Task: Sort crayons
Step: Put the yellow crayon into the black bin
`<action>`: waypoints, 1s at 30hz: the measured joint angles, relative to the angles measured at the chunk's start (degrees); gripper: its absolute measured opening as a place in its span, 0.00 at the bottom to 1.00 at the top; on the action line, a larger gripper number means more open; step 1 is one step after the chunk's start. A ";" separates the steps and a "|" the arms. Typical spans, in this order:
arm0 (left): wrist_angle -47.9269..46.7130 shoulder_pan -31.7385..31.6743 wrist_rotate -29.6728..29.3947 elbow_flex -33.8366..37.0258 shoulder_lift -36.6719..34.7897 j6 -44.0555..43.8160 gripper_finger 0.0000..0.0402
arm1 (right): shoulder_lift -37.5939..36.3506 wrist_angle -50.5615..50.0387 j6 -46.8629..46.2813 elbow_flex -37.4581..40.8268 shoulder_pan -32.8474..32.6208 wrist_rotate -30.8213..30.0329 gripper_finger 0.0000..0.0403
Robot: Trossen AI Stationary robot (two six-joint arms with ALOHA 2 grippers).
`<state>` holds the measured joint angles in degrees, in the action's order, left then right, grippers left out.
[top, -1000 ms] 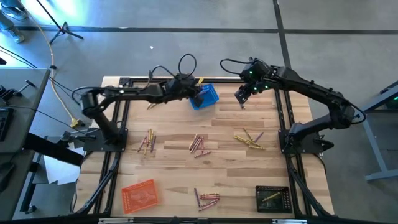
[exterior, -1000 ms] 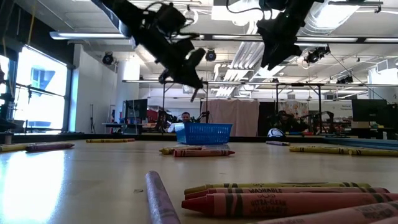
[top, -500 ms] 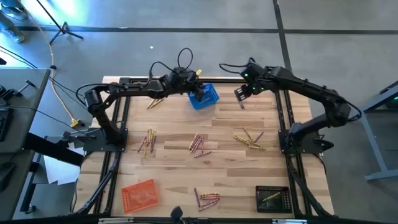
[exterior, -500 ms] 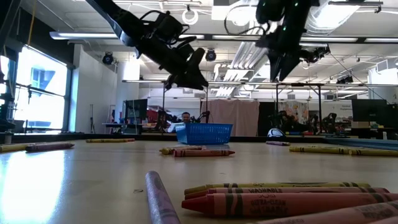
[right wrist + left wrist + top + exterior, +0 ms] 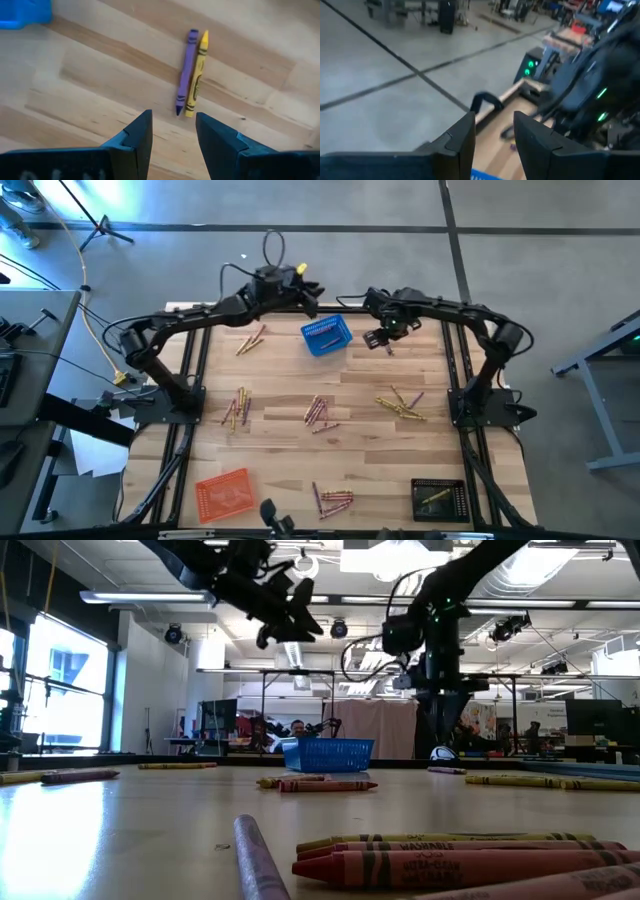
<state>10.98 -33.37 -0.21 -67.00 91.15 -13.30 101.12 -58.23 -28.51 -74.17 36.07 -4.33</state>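
Wooden table point(image 5: 100, 90) lies under the spread right gripper point(image 5: 172, 132); its fingers should straddle both the purple crayon point(image 5: 184, 71) just ahead and the yellow crayon point(image 5: 196, 75) touching it.

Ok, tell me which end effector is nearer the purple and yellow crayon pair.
Right. The right end effector hangs open just over the crayon pair; the left end effector sits beyond the blue basket, farther off.

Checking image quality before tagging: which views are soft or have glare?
Left wrist view: blurred throughout. Low view: the nearest crayons are soft, a bright window throws sheen on the table. Right wrist view: purple and yellow crayons fairly sharp, lit evenly. High view: even light.
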 joint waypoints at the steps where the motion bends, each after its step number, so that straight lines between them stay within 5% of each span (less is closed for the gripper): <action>1: -0.12 -0.30 0.00 0.00 -0.93 0.00 0.30 | 0.83 -0.15 -0.15 0.00 0.16 0.01 0.34; 10: -2.50 -2.69 -0.25 -0.02 -8.94 4.40 0.30 | 3.50 -0.32 -2.56 0.02 2.73 -4.31 0.34; 30: -2.66 -2.68 -0.46 -0.01 -14.90 4.56 0.30 | 7.11 -0.05 0.06 0.02 6.43 1.82 0.25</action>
<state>8.32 -36.05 -0.67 -67.01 76.25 -8.74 108.22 -58.28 -28.45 -74.15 42.50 -2.50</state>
